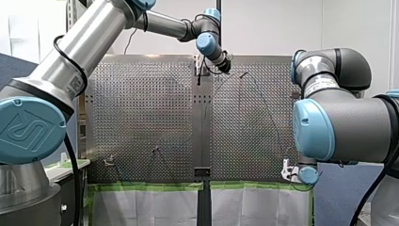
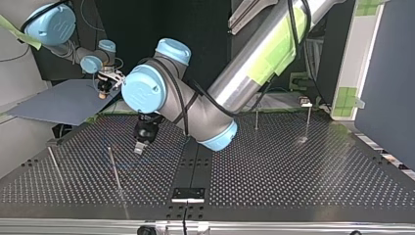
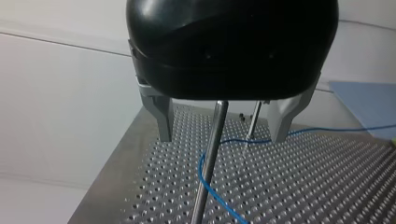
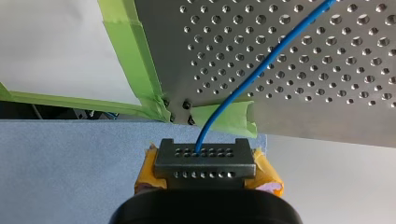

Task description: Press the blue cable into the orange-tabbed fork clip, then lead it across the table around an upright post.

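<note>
Left gripper (image 3: 220,137) (black body, metal fingers): fingers spread wide, gripping nothing, with an upright post (image 3: 210,158) showing between them.
Blue cable (image 3: 201,173): bends round that post well above its foot, over the perforated table (image 3: 303,186), then runs off past a second post (image 3: 254,122) farther on.
Right gripper (image 4: 201,156) (yellow pads at its sides): pressed together on the cable, which rises from between the fingers and crosses the table's corner.
Green tape (image 4: 126,51): along the table's edge, loose at the corner.
Blue-grey board (image 4: 65,158): beneath that gripper, off the table.
</note>
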You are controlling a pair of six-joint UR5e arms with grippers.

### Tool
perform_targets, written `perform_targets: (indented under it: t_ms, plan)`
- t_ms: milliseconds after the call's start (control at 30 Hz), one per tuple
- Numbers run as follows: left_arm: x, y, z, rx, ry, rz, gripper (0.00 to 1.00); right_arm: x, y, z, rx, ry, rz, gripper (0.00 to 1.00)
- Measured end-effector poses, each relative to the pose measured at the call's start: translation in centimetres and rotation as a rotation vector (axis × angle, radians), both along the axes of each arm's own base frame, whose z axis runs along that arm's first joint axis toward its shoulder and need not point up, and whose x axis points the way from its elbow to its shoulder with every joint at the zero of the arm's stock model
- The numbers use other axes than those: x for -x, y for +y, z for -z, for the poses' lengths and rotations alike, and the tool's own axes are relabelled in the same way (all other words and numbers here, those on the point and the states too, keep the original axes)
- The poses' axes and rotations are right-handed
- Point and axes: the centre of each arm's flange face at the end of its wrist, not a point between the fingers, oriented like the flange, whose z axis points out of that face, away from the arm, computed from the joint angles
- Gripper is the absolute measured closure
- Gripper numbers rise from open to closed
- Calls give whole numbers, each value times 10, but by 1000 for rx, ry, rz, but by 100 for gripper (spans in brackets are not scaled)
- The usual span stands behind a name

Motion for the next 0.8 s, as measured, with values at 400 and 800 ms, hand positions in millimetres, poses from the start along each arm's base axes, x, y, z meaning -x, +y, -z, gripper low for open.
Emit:
perform_targets:
  t_ms: [400,800]
  plan:
    - [-1,5,-1,-23,-14,-67,1,0,0,1,-2,0,0,100]
    - [0,4,-1,-40,-22,-64,1,0,1,2,-3,-5,2,100]
